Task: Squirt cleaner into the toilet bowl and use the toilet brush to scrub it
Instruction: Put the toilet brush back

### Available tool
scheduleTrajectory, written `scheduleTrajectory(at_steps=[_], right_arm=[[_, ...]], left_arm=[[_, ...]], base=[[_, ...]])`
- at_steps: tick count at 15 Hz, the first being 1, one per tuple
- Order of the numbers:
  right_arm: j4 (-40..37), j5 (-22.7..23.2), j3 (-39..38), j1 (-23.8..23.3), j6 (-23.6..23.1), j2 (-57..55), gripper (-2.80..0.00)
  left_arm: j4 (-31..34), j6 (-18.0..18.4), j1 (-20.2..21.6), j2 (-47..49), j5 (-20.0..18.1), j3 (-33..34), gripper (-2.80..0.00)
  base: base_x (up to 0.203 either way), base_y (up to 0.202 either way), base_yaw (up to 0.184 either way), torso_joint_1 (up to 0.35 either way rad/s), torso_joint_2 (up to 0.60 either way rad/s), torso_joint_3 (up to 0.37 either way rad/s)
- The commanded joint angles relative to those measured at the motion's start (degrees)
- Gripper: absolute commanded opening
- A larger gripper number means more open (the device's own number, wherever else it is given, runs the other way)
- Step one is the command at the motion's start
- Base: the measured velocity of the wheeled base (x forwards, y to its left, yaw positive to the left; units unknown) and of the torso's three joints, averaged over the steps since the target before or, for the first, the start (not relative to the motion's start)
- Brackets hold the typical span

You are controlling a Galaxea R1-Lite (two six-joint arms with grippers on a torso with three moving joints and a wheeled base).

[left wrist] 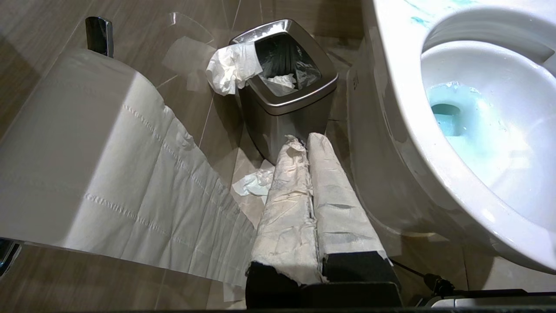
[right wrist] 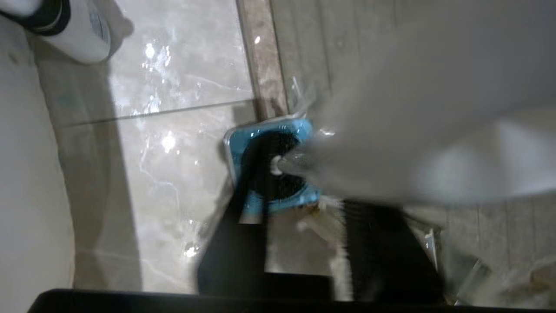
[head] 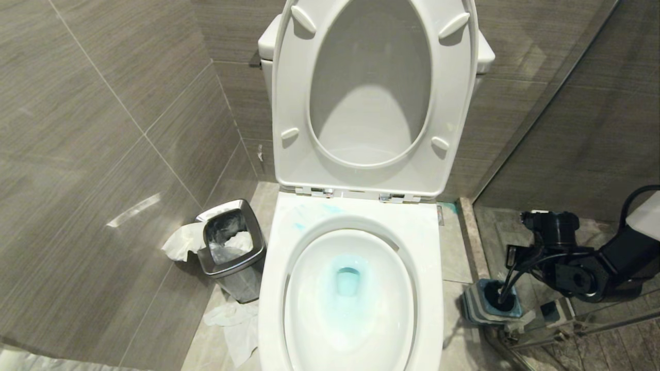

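**Blue-tinted bowl, brush head seated in its holder**

The toilet bowl point(head: 350, 299) was seen as a glossy white ceramic basin, oval inside a squarish rim, filling the lower middle of the head view. Its seat and lid point(head: 374, 98) were raised upright against the cistern. The cleaner point(head: 348, 281) showed as turquoise-tinted water pooled around the drain, with thin blue smears point(head: 314, 216) left on the flat rim behind the basin.

On the floor to the bowl's right, the blue-and-grey holder point(head: 487, 304) was found beside a stone sill, with the black bristle head of the toilet brush point(right wrist: 271, 169) set inside it. The handle was blurred in the right wrist view and could hardly be made out.

The right gripper point(head: 510, 281) was held directly over the holder; its fingers were parted.

Left of the bowl, a steel bin point(head: 232, 247) with crumpled tissue point(head: 180, 242) was stood against the tiled wall. The left gripper point(left wrist: 306, 143), its paper-wrapped fingers pressed together with nothing between them, was pointed at that bin, beside a toilet roll point(left wrist: 87, 143).
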State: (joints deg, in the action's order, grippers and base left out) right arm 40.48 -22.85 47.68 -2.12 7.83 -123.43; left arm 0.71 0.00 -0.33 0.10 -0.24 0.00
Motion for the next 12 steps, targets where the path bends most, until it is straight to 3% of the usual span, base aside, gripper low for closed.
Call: scheduleTrajectory(at_steps=[1,6,12], right_arm=[[0.30,-0.09,0.05,0.02,-0.08,-0.05,0.00],[0.33,1.60,-2.15,0.01,-0.48,1.77,0.00],[0.38,2.80,-11.55,0.10,-1.71,7.49,0.00]], left_arm=[[0.00,0.00,-0.02,-0.02,-0.02,0.00,-2.80],[0.00,0.00,-0.02,-0.02,-0.02,0.00,-2.80],[0.00,0.00,-0.02,-0.02,-0.02,0.00,-2.80]], base=[[0.000,0.000,0.000,0.000,0.00,0.000],[0.000,0.000,0.000,0.000,0.00,0.000],[0.000,0.000,0.000,0.000,0.00,0.000]])
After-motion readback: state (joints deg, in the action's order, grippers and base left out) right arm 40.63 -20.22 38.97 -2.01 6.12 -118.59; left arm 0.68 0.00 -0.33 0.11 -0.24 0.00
